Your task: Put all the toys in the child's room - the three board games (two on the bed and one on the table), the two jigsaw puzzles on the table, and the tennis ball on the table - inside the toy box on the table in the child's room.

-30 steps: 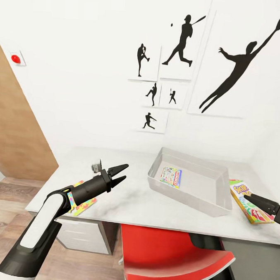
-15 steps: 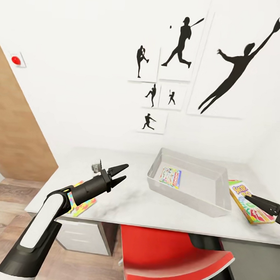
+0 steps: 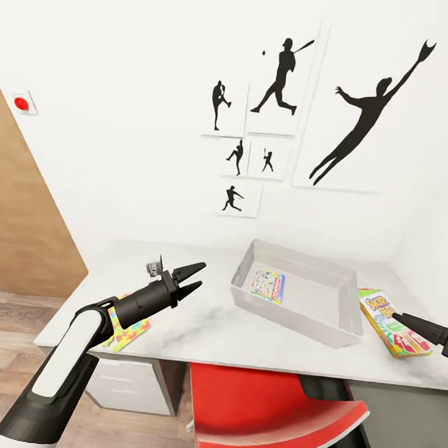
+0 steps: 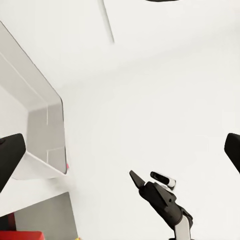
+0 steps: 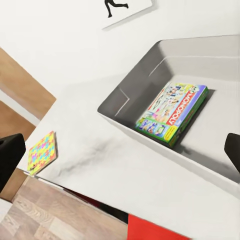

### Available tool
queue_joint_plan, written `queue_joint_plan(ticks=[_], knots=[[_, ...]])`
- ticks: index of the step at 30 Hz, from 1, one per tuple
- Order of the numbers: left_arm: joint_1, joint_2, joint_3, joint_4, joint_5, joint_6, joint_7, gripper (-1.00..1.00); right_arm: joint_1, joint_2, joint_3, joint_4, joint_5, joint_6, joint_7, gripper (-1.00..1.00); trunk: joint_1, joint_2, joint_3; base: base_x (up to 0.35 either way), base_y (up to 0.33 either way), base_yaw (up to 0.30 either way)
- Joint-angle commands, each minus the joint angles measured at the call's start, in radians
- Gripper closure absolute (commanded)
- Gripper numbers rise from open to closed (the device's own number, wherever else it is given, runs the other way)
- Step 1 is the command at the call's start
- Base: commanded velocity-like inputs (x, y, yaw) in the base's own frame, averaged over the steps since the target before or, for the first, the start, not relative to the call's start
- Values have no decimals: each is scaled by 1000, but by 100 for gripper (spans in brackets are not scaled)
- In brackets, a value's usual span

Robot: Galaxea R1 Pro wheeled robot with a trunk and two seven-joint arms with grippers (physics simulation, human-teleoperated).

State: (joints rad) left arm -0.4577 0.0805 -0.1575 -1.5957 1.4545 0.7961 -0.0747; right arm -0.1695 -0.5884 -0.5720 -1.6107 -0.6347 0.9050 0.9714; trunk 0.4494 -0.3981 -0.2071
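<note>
Left end effector (image 3: 193,279) hovers wide open above the table (image 3: 244,331); right end effector's (image 3: 404,320) spread I cannot tell. The Monopoly box (image 3: 268,286) lies flat, crosswise in the toy box (image 3: 291,317).

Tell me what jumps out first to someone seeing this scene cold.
The black baseball silhouettes on the white wall above the table catch the eye first. Below them, the grey toy box sits on the table with a Monopoly game lying flat inside. A red chair is tucked under the table's near edge.

A white wall (image 3: 127,79) hung with black baseball-player silhouette prints (image 3: 353,119) backs a pale marble-topped table (image 3: 217,330), a red chair (image 3: 272,419) tucked beneath, wood-plank floor (image 3: 6,323) alongside.
</note>
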Motion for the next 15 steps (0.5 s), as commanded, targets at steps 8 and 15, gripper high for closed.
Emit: queue_joint_plan(ticks=[8,15], knots=[[-1,1,0,0,-5,1,-4,-100,-2,1,1,0,2,5,0,-100,1,-2,11,-36,0,60],[-1,1,0,0,-5,2,-4,-100,-3,2,0,0,2,5,-1,-100,1,-2,23,-210,0,93]])
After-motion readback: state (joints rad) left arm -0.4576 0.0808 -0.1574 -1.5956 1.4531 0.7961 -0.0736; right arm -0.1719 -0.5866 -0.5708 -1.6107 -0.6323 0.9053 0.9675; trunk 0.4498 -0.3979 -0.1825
